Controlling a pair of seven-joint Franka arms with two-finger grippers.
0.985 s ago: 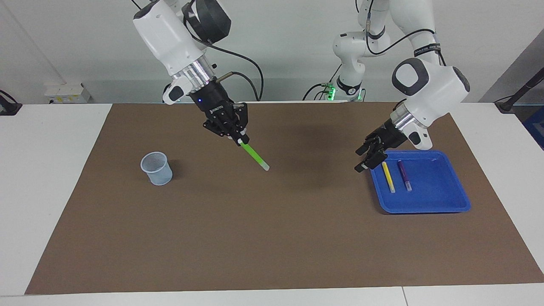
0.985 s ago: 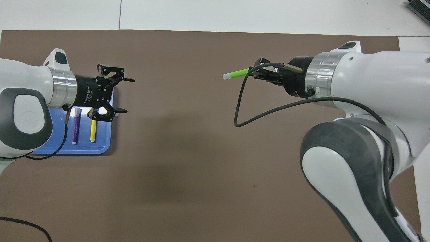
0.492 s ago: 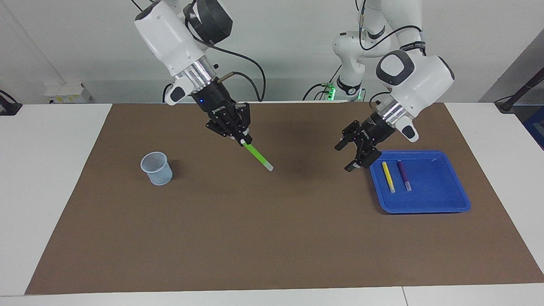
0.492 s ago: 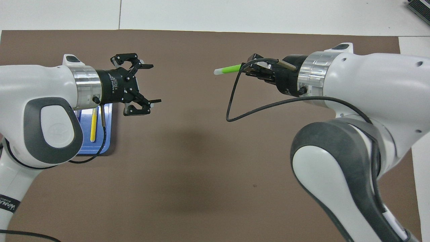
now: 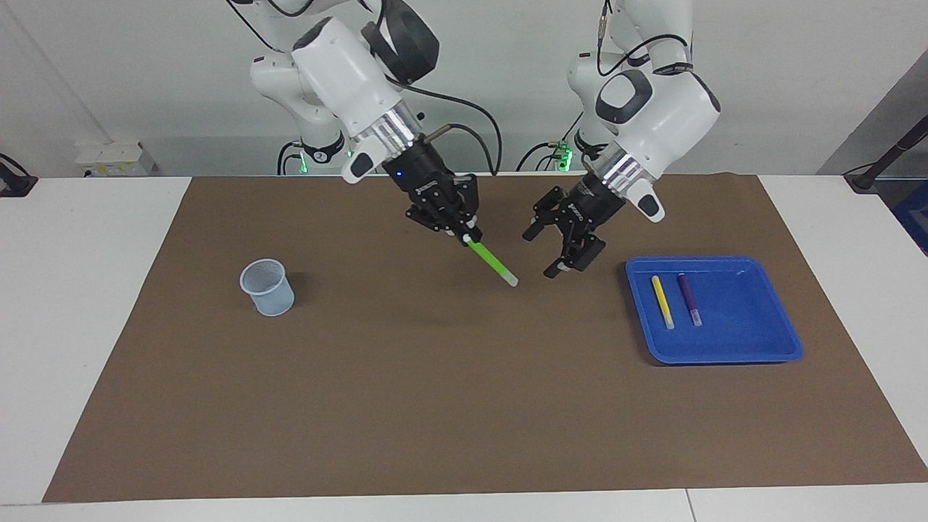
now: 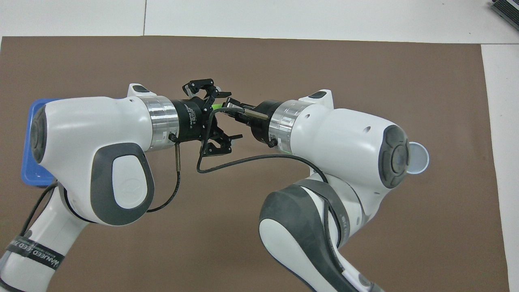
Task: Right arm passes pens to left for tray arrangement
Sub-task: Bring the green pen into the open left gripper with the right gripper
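I have both arms up over the middle of the brown mat [image 5: 435, 406] that covers the desk [image 5: 87, 290]. In the facing view the right pincer [image 5: 464, 233] sits just left of centre, upper half of the frame, pressed together on the upper end of the green pen [image 5: 491, 262]. The pen slants down toward the lower right of the frame, its pale tip hanging free above the mat. In the overhead view only a small sliver of that green pen [image 6: 216, 106] shows, between the two black pincers near the centre of the frame.

The left pincer [image 5: 551, 254] is just right of centre in the facing view, fingers spread wide and holding nothing. Its fingertips are close beside the pen's pale tip but apart from it. From overhead the left pincer [image 6: 221, 117] appears spread around the nose of the right pincer [image 6: 227, 103]; I see no contact in the facing view.

The blue tray [image 5: 754, 341] lies on the mat at the right of the facing view, below mid-height. In it the yellow pen [image 5: 662, 301] and the purple pen [image 5: 689, 299] lie side by side, apart. From overhead only a corner of the tray [image 6: 34, 178] shows at the left edge.

A pale-blue mesh cup [image 5: 267, 288] stands upright on the mat at the left of the facing view.
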